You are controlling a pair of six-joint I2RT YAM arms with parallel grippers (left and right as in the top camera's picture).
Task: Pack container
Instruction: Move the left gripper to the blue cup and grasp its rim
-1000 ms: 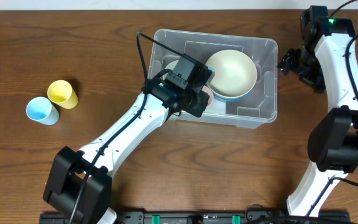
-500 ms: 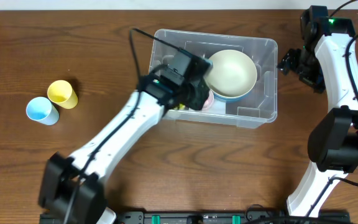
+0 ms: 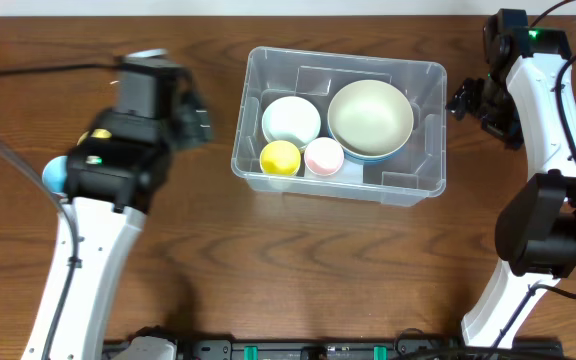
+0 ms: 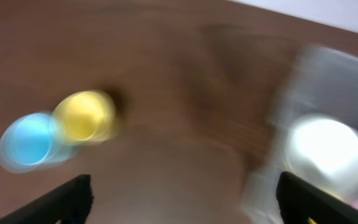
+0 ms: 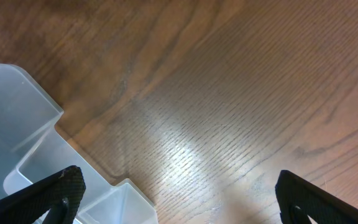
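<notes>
The clear container (image 3: 431, 128) stands at mid-table. Inside it are a white bowl (image 3: 291, 119), a cream bowl (image 3: 370, 116) nested on a blue one, a yellow cup (image 3: 279, 158) and a pink cup (image 3: 323, 156). My left gripper (image 3: 194, 117) hovers left of the container, open and empty; its wrist view is blurred, with the left gripper (image 4: 182, 200) spread wide and two cups and the container in sight. A loose yellow cup (image 4: 84, 116) and a blue cup (image 4: 28, 140) stand beyond it. My right gripper (image 3: 468, 100) stays open beside the container's right end (image 5: 17, 124).
In the overhead view the left arm covers the loose yellow cup, and only an edge of the blue cup (image 3: 52, 176) shows. The right arm's links (image 3: 553, 215) stand along the table's right edge. Bare wood lies between the cups and the container.
My left gripper opened, left the container and swung far left toward the loose cups. The yellow and pink cups in the container are now uncovered. The right arm has not moved.
</notes>
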